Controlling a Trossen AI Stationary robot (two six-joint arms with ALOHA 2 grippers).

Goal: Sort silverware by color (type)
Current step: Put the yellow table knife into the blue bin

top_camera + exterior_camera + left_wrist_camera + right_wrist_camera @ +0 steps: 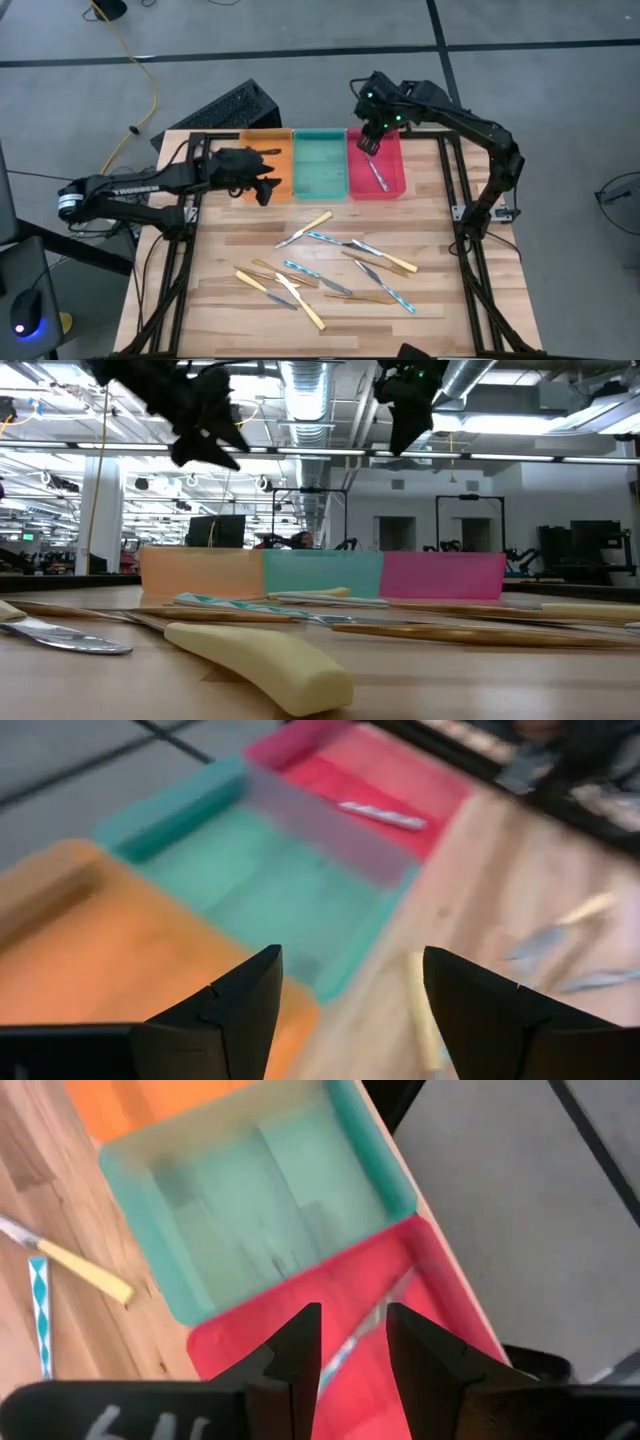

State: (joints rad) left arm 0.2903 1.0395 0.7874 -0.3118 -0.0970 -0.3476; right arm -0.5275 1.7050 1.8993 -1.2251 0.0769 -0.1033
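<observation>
Silverware [345, 262]: scattered mid-table, long axes mostly diagonal; one piece [379, 176] lies in the red tray [392, 150]. Right claw [368, 143] above it, part-open, empty. Left claw [264, 187], part-open, empty, over orange tray [282, 150], nearer the pile.

Pale yellow handle [265, 660] foremost on table [480, 690]; orange [200, 573], green [322, 571], red trays [443, 575] behind.

In the right wrist view, the claw [352, 1342] partly hides a blurred utensil [372, 1320].
</observation>
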